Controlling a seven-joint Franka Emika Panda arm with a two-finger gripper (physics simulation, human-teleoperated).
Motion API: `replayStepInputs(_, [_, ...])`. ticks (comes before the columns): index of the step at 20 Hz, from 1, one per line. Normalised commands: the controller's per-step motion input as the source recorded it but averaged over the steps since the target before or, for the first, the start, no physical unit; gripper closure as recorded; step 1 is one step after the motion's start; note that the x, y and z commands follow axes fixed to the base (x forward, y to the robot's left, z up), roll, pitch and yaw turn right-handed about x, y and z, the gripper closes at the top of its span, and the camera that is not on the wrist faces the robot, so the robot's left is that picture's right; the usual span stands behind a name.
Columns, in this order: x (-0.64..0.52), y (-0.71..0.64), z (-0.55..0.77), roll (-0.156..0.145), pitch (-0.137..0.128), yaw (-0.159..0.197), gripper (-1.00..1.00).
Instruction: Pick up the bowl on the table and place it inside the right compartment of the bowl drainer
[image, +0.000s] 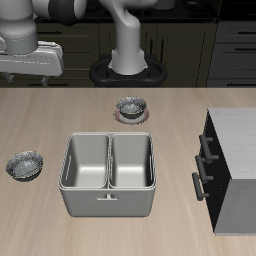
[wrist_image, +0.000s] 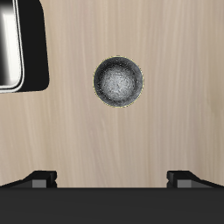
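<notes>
The tool (wrist_image: 112, 179), fingers spread apart, hovers above the bowl (wrist_image: 118, 81), not touching.

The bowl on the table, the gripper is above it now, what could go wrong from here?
1. A twin bowl sits on a pinkish disc farther back; heading for it instead of the bowl would be the wrong pick.
2. The bowl is shallow with a thin rim, so the fingers may slip off it when closing.
3. The bowl drainer has two alike wells split by a thin wall; the bowl could land in the wrong one.
</notes>
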Motion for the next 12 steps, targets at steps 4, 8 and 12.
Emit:
replayStepInputs(4, [0.21,-0.51,0.06,-0.026,-0.013,0.0,-1.0])
replayStepInputs(8, [0.16,-0.45,0.02,-0.035,0.011,-0.044,-1.0])
replayStepInputs(12, [0.1,-0.38,-0.04,0.018,0.001,0.043,-1.0])
